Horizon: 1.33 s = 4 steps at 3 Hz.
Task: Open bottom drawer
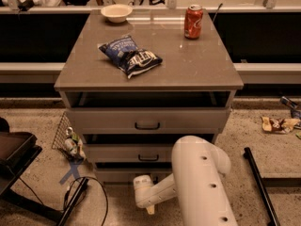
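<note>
Gripper (148, 207) low near the floor, just in front of the bottom drawer (117, 174) — its grip state cannot be told. Drawer is lowest of 3 — dark gap above its front. Chip bag (130, 56) and can (193, 21) on the cabinet top (197, 65).

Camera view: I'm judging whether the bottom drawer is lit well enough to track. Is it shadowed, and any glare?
Camera view: the bottom drawer is dimly lit, dark gap above it, front partly hidden by the arm; the gripper sits low before it near the floor; pale glare streaks the cabinet top beside the bowl.
</note>
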Each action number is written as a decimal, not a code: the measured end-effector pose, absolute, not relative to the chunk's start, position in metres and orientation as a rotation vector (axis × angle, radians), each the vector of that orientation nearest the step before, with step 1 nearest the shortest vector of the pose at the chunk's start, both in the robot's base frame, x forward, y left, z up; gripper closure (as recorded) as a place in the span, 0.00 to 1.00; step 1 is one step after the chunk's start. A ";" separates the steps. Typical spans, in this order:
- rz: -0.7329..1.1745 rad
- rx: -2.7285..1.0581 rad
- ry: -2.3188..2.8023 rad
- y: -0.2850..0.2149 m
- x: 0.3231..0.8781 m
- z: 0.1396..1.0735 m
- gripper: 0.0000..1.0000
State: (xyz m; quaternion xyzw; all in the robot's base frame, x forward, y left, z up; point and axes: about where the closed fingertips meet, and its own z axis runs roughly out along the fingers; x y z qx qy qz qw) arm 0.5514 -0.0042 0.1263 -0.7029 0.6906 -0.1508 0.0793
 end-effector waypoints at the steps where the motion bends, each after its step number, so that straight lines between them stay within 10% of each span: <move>1: -0.493 -2.147 2.093 -0.016 0.552 0.114 0.25; 4: -0.490 -2.147 2.096 -0.018 0.549 0.111 0.99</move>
